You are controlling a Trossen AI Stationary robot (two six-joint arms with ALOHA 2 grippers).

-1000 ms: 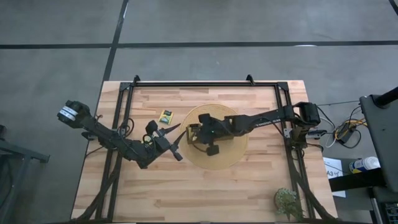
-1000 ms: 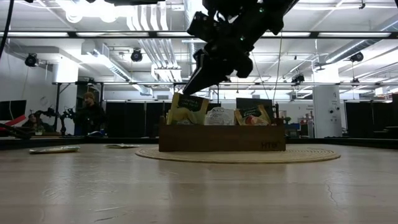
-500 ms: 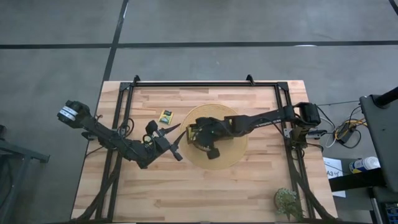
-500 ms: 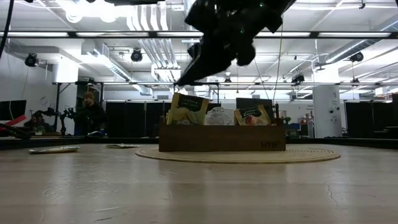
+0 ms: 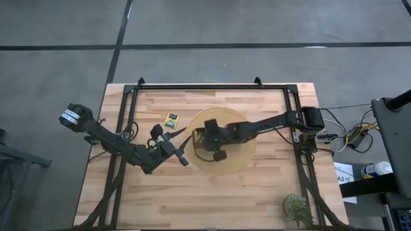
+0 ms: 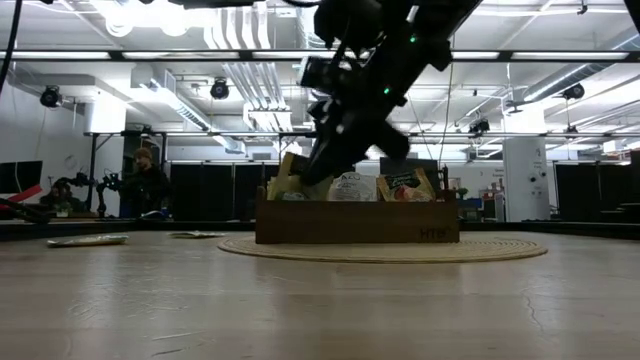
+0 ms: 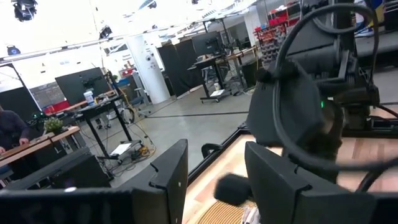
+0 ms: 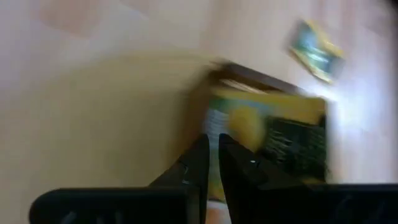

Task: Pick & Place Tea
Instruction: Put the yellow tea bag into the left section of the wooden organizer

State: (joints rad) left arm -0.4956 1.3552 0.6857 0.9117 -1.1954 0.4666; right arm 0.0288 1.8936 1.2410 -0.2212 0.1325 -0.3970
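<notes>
Two arms share the counter (image 5: 257, 186). On the left, the left tool (image 5: 182, 136) rests high over the wood with its fingers (image 7: 168, 177) part open and nothing between them. Just beyond its tips, on the far side, one yellow-green tea packet (image 5: 171, 119) lies flat, one of two on the boards; the left arm is plainly the nearer one to it.

Moving right, a round woven mat (image 5: 241, 160) carries the wooden tray (image 6: 355, 222), in which more packets stand on edge. The right tool (image 8: 210, 163) reaches in from the right and hangs over the tray's left compartment, its fingers drawn narrow with only a slim gap. In the right wrist view they point straight at a yellow-green packet in the tray (image 8: 273, 134), which lies just ahead of the tips; whether they pinch its edge cannot be told. The coming move likely turns on this: the packet stands upright, broad face along the tray's length, so the tips would meet its top edge from above.
</notes>
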